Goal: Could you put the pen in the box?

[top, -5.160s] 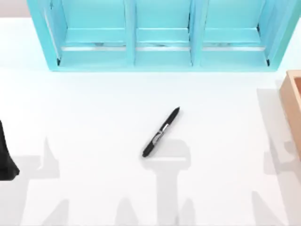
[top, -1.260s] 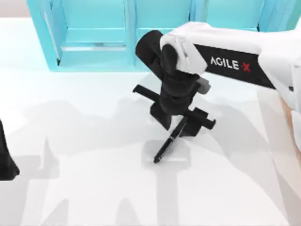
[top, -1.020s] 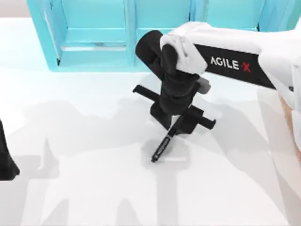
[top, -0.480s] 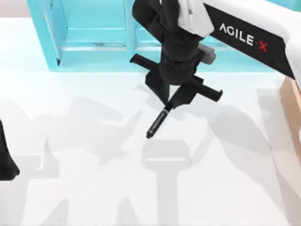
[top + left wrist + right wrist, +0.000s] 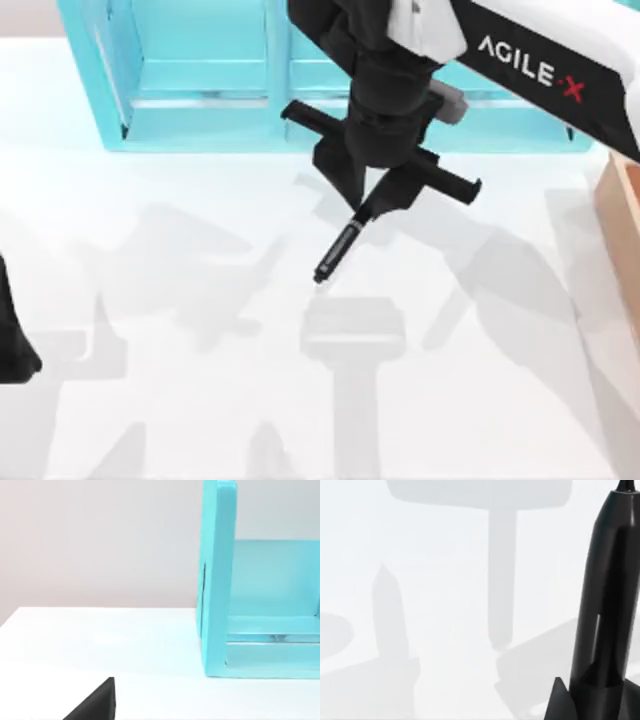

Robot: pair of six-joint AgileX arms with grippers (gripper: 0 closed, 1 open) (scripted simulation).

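The slim black pen [image 5: 337, 252] hangs above the white table near the middle, tilted with its lower end toward the front left. My right gripper [image 5: 367, 207] is shut on its upper end, in front of the turquoise shelf. Up close in the right wrist view, the pen [image 5: 607, 605] rises from between the fingers with the table far below it. The tan box [image 5: 624, 215] shows partly at the right edge of the table. My left arm [image 5: 12, 335] stays parked at the left edge.
A large turquoise shelf [image 5: 200, 90] with three compartments stands along the back of the table; its side wall [image 5: 217, 580] fills much of the left wrist view. My right arm's white forearm [image 5: 540, 60] reaches in from the upper right.
The right gripper has lifted the pen off the table and carried it slightly to the right over the last second. The left arm has not moved.
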